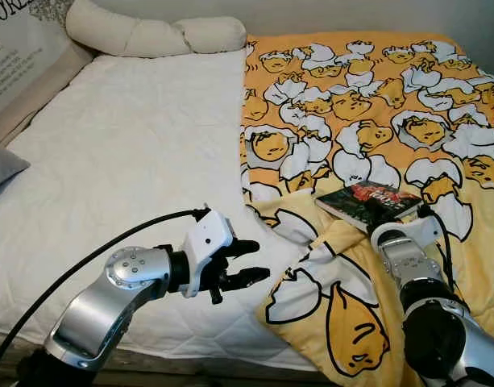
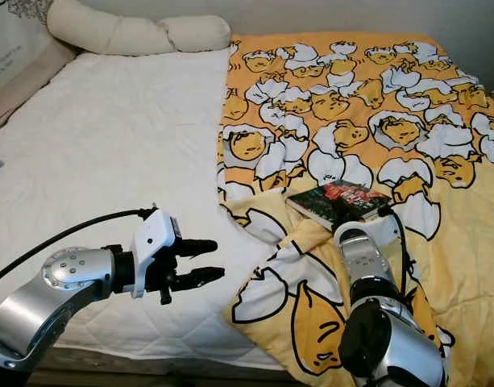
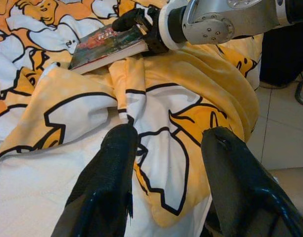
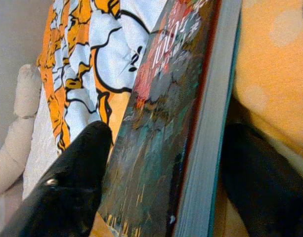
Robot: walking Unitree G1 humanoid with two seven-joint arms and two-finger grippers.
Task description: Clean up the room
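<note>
- While I watch, my right gripper [image 1: 390, 216] stands open around the near edge of the book [image 1: 367, 201], which lies on the yellow blanket [image 1: 367, 105] covering the bed [image 1: 126, 153].
- Left of the book, my left gripper [image 1: 248, 262] hovers with fingers spread over the bed's white sheet, just beside the blanket's folded corner.

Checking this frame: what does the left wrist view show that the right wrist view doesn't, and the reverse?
Left wrist view alone: the left hand, fingers apart over the blanket's folded corner, the right arm's silver wrist and tiled floor.
Right wrist view alone: a close look at the book's page edge, one black finger on each side of the book, and the cream bolster pillow.
Both: the book and the yellow cartoon blanket.
</note>
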